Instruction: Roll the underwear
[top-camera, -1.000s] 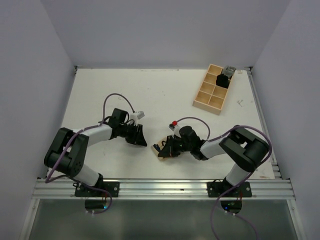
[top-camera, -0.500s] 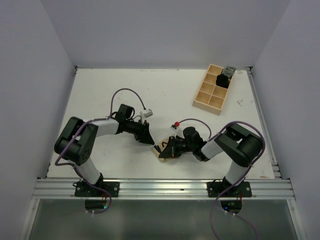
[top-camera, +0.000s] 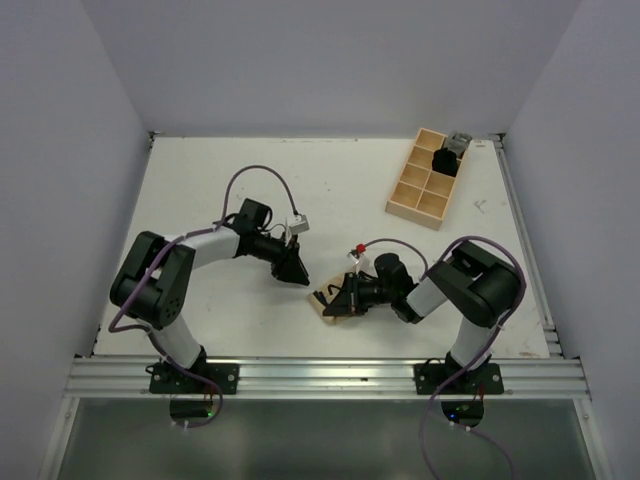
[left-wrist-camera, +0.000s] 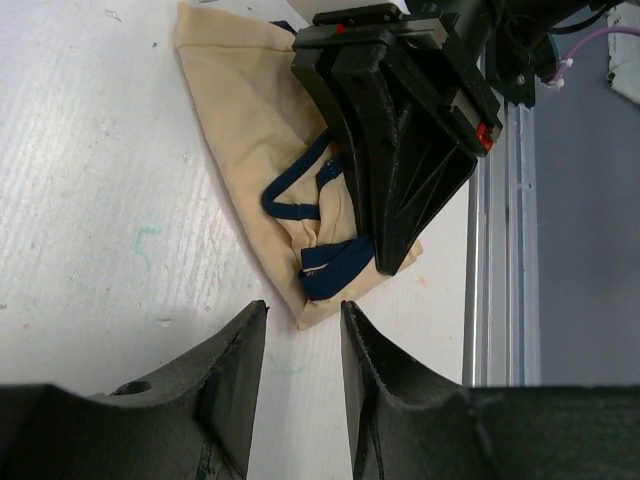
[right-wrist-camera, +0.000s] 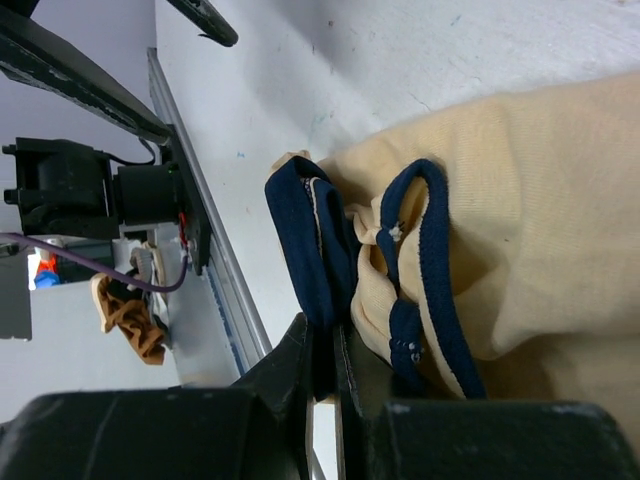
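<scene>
Over the last second the left arm has edged slightly up and towards the middle, and the left claw (top-camera: 292, 265) still sits near the underwear (top-camera: 325, 300), just off its far-left side and not touching it. The right arm has only shuffled a little to the right at the wrist. The underwear lies crumpled on the table close to the front edge, between the two claws: a small beige heap with dark blue trim looping over its top. The right claw (right-wrist-camera: 322, 345) lies low along the table and is pinched shut on the garment, its fingertips clamped on a fold of the blue trim at the edge nearest the front rail. In the left wrist view the left claw's fingers (left-wrist-camera: 240, 350) stand apart with bare table showing between them, and they hold nothing; the corner of the underwear lies just ahead of that gap. Well away at the far right of the table sits a wooden tray (top-camera: 405, 170), angled to the table's edge, with a black item (top-camera: 443, 160) in one of its far compartments.
</scene>
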